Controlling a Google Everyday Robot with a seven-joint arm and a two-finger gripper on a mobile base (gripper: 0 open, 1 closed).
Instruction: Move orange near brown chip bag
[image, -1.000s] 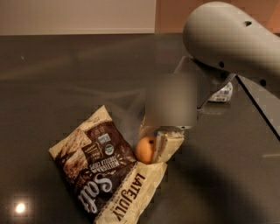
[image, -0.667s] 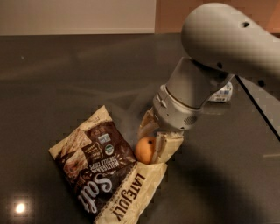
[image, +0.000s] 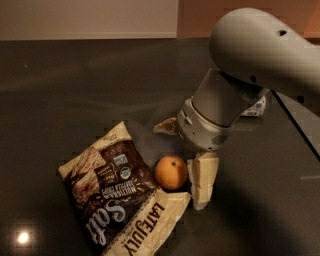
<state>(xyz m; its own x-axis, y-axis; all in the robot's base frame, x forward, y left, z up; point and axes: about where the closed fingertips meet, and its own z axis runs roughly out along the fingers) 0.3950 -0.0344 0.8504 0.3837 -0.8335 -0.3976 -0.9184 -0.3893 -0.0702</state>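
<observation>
The orange (image: 171, 172) lies on the dark table, touching the upper right edge of the brown chip bag (image: 117, 192), which lies flat with "LATE JULY" and "Salt" showing. My gripper (image: 184, 155) hangs just above and to the right of the orange and is open. One cream finger (image: 202, 182) stands close beside the orange's right side. The other finger (image: 166, 126) points out behind the orange, apart from it. The orange is not gripped.
The dark glossy table (image: 75, 90) stretches to the left and back. A white-labelled object (image: 255, 107) shows partly behind my arm at the right. A thin dark line (image: 300, 130) runs diagonally along the right. A light reflection (image: 22, 237) sits at the lower left.
My wrist has stayed nearly in place, and the fingers now stand wider apart around the orange. The orange has stayed in place, but the bag has shifted slightly.
</observation>
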